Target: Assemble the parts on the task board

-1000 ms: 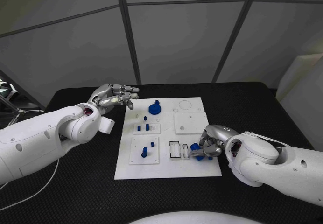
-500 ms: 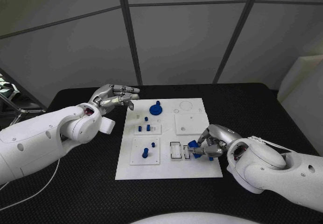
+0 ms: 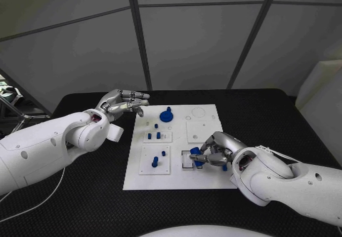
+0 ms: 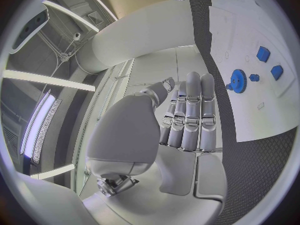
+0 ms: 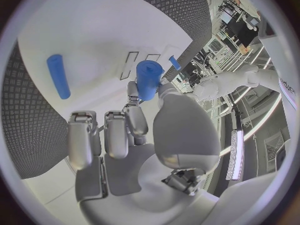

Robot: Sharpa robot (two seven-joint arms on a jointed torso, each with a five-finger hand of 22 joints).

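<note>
Black table [image 3: 85, 197] fills the lower half of the head view, with the white task board [image 3: 178, 180] at its centre. Right of centre, the right hand [image 3: 214, 154] pinches a blue cylinder part [image 5: 149, 79] over the board's slotted block, while another blue peg [image 5: 58, 76] lies loose on the board nearby. At upper left, the left hand [image 3: 122, 102] hovers beside the board's corner with fingers mostly extended, holding nothing, near the blue gear [image 3: 166, 116].
</note>
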